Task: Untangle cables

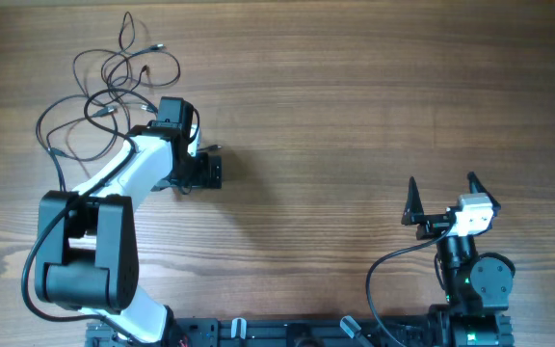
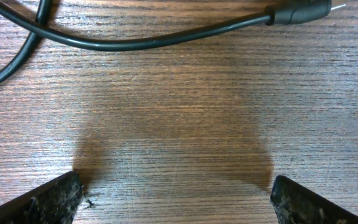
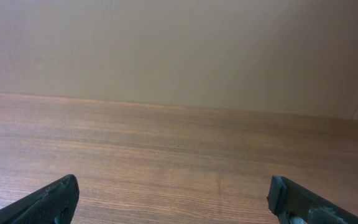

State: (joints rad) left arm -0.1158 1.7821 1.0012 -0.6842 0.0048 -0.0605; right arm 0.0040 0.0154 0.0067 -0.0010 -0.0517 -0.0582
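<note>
The cables (image 1: pixel 114 96) are thin black wires looped in a bunch at the far left of the wooden table, with small plug tips. My left gripper (image 1: pixel 183 135) points down just right of the bunch, its fingers hidden under the arm. In the left wrist view it (image 2: pixel 176 186) is open and empty, low over bare wood. One cable (image 2: pixel 135 42) with a plug tip (image 2: pixel 297 12) lies ahead of the fingers. My right gripper (image 1: pixel 443 191) is open and empty at the near right; it (image 3: pixel 173 186) faces across the table.
The wooden table (image 1: pixel 355 96) spans the overhead view. The thicker black arm cable (image 1: pixel 51 145) runs along the left arm beside the bunch. A beige wall (image 3: pixel 179 50) stands beyond the table's far edge in the right wrist view.
</note>
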